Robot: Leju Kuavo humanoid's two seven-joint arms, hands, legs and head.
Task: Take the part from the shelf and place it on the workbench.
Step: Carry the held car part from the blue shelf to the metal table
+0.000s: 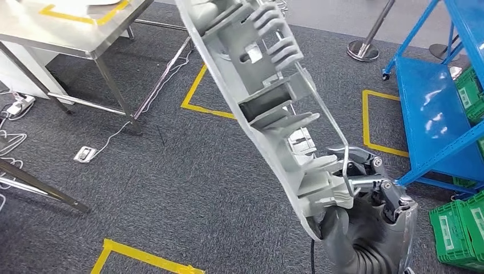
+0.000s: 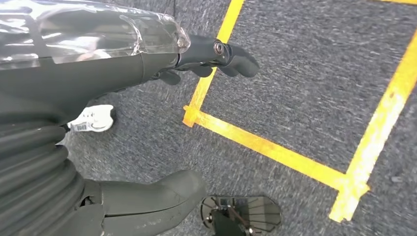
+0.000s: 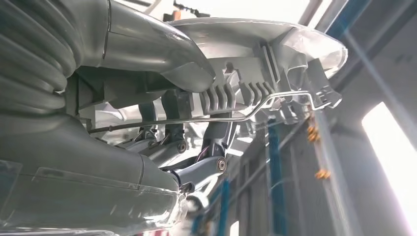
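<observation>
My right hand grips the near end of the long grey part, which slants up and away to the left over the carpet. The blue shelf stands at right, the steel workbench far left. My left hand hangs open, holding nothing.

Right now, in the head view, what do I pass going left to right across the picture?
Steel workbench → floor outlet plate → grey plastic part held by the right robot hand → blue shelf → green crates.
</observation>
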